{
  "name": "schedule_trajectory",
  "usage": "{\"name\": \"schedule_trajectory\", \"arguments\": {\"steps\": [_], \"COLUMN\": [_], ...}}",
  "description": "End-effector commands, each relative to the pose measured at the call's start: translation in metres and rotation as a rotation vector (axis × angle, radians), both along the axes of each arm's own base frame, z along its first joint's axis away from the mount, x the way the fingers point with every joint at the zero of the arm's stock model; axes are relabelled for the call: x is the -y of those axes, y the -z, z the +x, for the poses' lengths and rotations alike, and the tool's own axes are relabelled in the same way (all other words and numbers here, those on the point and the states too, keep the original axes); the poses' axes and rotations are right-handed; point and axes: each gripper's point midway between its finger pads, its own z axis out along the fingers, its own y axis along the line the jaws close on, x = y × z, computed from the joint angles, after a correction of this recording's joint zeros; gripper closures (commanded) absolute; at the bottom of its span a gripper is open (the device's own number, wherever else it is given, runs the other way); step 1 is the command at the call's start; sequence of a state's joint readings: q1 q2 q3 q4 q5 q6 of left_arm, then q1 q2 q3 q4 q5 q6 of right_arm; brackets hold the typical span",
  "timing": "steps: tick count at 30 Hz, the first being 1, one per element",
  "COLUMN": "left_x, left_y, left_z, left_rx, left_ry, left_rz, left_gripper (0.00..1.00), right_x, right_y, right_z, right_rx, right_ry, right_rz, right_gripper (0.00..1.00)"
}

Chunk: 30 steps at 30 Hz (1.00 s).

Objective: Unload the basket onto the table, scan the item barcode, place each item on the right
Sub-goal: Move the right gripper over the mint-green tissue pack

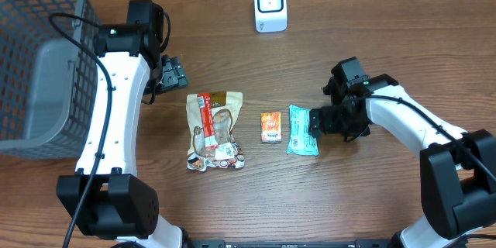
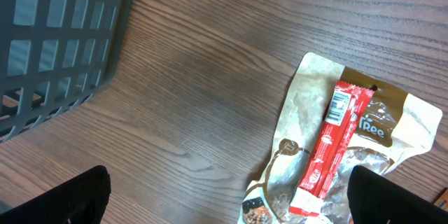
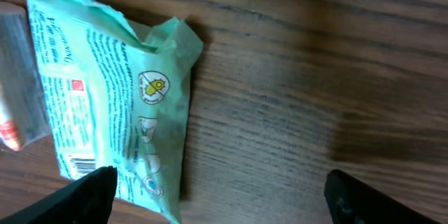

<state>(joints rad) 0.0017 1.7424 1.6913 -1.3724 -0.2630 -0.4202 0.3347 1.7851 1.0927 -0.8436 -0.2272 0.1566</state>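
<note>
Three items lie in a row mid-table: a brown pouch [image 1: 218, 136] with a red bar [image 1: 204, 116] on top, a small orange pack [image 1: 270, 126] and a teal packet [image 1: 301, 130]. The white scanner [image 1: 270, 5] stands at the far edge. My right gripper [image 1: 316, 121] is open at the teal packet's right edge. In the right wrist view one finger [image 3: 80, 199] overlaps the teal packet [image 3: 115, 98], near its barcode [image 3: 80, 164]; nothing is gripped. My left gripper [image 1: 174, 74] is open above bare wood, left of the pouch [image 2: 308, 112] and red bar [image 2: 330, 143].
A grey mesh basket [image 1: 39, 54] fills the far left of the table and shows at the top left as the basket [image 2: 56, 35] in the left wrist view. The orange pack [image 3: 15, 84] lies just beside the teal packet.
</note>
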Motion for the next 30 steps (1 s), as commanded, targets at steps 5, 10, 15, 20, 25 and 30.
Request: {"name": "schedule_trajectory", "arguments": {"steps": [5,10,15,20,25,30], "left_x": [0.0,0.0,0.0,0.0,0.0,0.0], "left_y": [-0.005,-0.005,-0.005,-0.005,-0.005,-0.005], "left_z": [0.004,0.004,0.004,0.004,0.004,0.004], "left_rx": [0.023,0.023,0.023,0.023,0.023,0.023], "left_ry": [-0.017,-0.016,-0.017,-0.016,-0.016,-0.017], "left_rz": [0.004,0.003,0.004,0.003,0.004,0.004], "left_gripper": [0.0,0.01,0.0,0.0,0.0,0.0], "right_x": [-0.001,-0.002,-0.005,-0.011,-0.02,-0.025], "right_y": [0.0,0.0,-0.001,-0.004,-0.009,-0.009], "right_z": [0.004,0.006,0.014,0.021,0.032,0.031], "right_rx": [0.03,0.042,0.071,0.102,0.15,0.153], "right_ry": [-0.004,-0.004,-0.004,-0.007,-0.013,-0.025], "right_rz": [0.001,0.005,0.016,0.049,0.095,0.101], "right_gripper": [0.01,0.01,0.05,0.21,0.35,0.52]}}
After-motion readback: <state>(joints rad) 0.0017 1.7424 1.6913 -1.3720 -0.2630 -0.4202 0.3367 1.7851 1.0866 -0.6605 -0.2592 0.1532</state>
